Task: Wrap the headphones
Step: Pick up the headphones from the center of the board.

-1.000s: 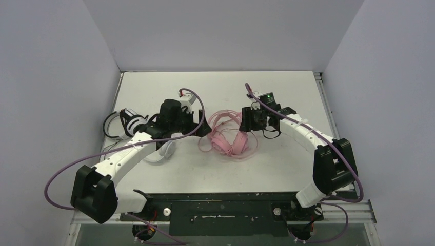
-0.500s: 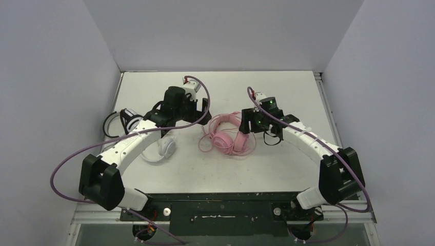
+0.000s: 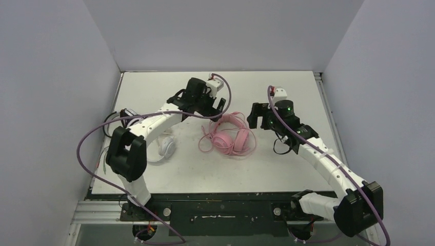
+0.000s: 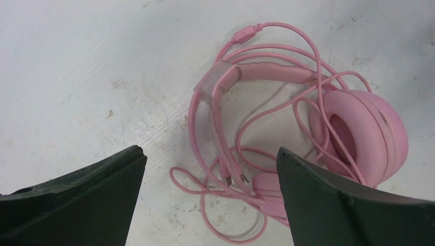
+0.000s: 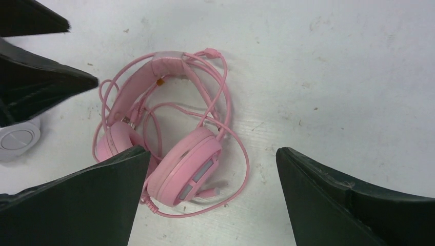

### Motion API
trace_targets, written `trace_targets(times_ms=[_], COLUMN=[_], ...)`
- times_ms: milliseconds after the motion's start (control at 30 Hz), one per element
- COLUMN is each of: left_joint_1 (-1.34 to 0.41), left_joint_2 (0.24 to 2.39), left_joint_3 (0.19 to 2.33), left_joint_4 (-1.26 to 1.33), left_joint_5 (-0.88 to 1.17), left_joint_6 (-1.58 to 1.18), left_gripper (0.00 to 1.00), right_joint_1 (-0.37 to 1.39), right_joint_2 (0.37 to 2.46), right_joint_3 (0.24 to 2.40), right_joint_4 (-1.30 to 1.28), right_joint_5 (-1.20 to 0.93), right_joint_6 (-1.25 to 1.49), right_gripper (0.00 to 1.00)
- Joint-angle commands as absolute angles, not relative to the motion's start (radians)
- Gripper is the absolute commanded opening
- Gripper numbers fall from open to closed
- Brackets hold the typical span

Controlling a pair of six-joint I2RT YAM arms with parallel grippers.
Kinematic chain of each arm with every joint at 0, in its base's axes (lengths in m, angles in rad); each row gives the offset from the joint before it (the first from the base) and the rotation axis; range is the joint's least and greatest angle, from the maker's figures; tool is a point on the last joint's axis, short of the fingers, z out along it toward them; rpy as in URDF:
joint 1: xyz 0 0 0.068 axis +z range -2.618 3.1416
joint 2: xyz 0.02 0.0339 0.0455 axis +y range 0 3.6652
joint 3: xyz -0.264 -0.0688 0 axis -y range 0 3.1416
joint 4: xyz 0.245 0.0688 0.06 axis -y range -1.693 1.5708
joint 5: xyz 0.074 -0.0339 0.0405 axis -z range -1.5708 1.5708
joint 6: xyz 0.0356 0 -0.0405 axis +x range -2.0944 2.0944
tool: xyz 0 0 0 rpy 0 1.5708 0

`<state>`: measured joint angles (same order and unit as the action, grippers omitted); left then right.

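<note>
pink headphones on table, cable loose, left tool, right tool spread

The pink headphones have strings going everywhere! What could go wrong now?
The pink cable lies in loose loops over and around the pink headphones. A finger could snag just one loop and drag the whole headset instead of wrapping it. The left gripper and the right gripper both hang open, close on either side of the headset. They might bump into each other if both reach in together.
</note>
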<state>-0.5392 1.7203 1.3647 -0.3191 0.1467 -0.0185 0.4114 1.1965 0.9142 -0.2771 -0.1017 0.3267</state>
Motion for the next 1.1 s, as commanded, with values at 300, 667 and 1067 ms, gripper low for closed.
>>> trace_targets(times_ms=[300, 667, 1067], left_joint_1=[-0.595, -0.613, -0.663], left_joint_2=[2.209, 2.338, 2.166], left_joint_3=[1.926, 2.038, 1.975], left_joint_4=[-0.679, -0.756, -0.684], left_joint_5=[0.078, 0.077, -0.164], left_joint_6=[0.231, 0.265, 0.198], left_gripper=[0.93, 0.75, 0.04], right_joint_1=[0.367, 0.292, 0.279], right_joint_2=[1.019, 1.025, 1.046], right_joint_3=[0.878, 0.872, 0.902], right_joint_4=[-0.220, -0.215, -0.241], right_joint_5=[-0.022, -0.056, -0.108], right_joint_6=[0.347, 0.334, 0.357], right_gripper=[1.00, 1.00, 1.00])
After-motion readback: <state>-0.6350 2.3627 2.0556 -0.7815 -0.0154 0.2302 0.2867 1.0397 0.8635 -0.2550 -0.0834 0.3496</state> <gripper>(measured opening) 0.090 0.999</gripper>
